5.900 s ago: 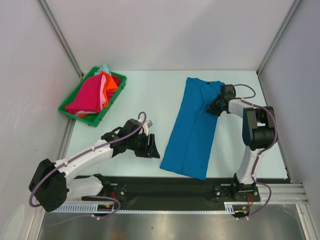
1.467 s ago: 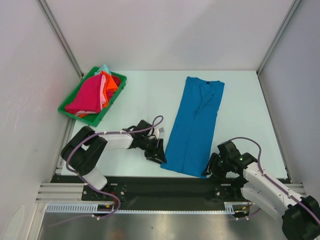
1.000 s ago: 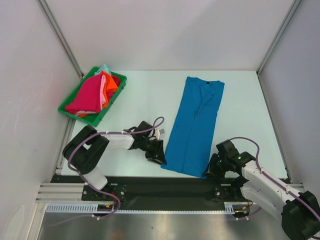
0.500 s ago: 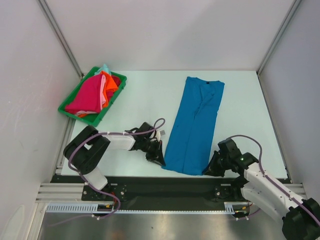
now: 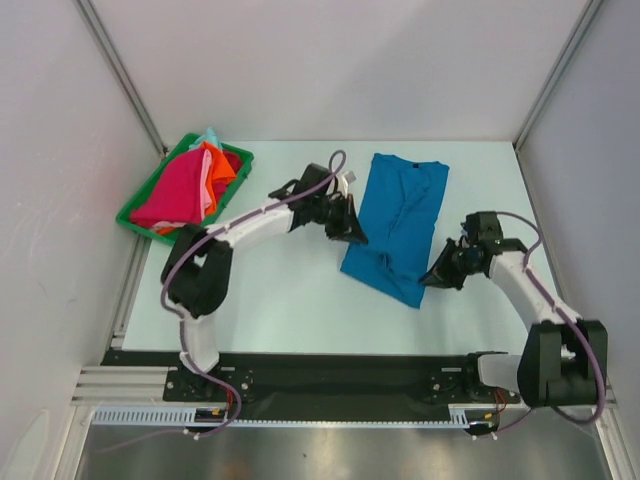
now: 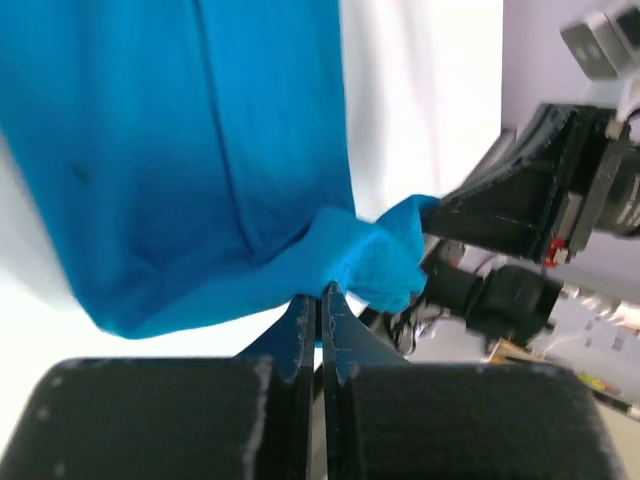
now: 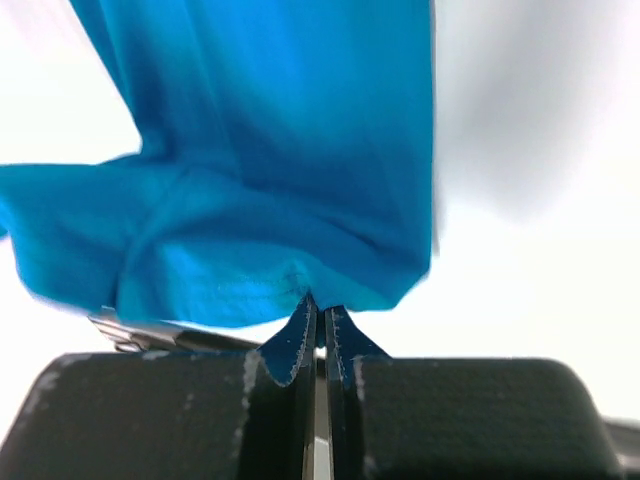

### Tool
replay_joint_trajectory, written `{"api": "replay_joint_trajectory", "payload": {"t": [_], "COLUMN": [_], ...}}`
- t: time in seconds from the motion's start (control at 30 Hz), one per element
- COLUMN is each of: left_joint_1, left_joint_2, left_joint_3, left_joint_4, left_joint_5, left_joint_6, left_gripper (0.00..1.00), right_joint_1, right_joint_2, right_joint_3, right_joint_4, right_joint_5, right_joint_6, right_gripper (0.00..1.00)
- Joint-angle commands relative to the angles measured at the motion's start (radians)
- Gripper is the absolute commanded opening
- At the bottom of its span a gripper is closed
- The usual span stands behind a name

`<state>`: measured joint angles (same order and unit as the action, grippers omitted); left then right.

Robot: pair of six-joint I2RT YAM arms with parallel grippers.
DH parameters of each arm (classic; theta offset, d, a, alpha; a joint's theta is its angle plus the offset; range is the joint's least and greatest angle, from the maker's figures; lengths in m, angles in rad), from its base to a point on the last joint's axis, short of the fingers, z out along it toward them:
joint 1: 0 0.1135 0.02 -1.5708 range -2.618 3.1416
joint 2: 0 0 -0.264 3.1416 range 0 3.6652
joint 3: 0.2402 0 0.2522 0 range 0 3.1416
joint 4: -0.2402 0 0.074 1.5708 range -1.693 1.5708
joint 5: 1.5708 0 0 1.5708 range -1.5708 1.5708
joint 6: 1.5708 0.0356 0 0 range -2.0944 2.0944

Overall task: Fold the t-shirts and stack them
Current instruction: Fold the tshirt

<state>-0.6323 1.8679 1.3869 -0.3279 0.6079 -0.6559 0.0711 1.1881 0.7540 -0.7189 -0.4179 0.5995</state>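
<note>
Left gripper (image 5: 353, 235) and right gripper (image 5: 429, 281) pinch tight the blue t-shirt (image 5: 400, 212), toward the table's (image 5: 280, 300) two o'clock, at its nine and four. Bare room toward six; tray (image 5: 134, 222) of shirts (image 5: 180, 188) at ten.

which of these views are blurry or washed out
top external: sharp and evenly lit, no glare on the table. left wrist: the blue t-shirt looks soft with blur, and the table is blown out white. right wrist: the table is washed out too, and the cloth edges are smeared at the left.
</note>
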Motion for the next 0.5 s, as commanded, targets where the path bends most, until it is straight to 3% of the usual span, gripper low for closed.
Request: {"api": "replay_joint_trajectory", "payload": {"t": [0.0,0.27,0.47], "left_joint_1": [0.072,0.157,0.169], "left_joint_2": [0.143,0.399,0.508], "left_joint_3": [0.174,0.5,0.573], "left_joint_4": [-0.065,-0.016,0.11], "left_joint_5": [0.012,0.107,0.141], "left_joint_6": [-0.014,-0.114,-0.22], "left_gripper": [0.01,0.0,0.0], "right_joint_1": [-0.056,-0.122,-0.171], "right_joint_2": [0.109,0.483,0.669], "right_joint_3": [0.099,0.42,0.602], "right_joint_4": [0.051,0.089,0.049], "right_joint_5": [-0.045,-0.052,-0.076], "right_joint_6": [-0.118,-0.153,-0.17], "right_gripper": [0.0,0.0,0.0]}}
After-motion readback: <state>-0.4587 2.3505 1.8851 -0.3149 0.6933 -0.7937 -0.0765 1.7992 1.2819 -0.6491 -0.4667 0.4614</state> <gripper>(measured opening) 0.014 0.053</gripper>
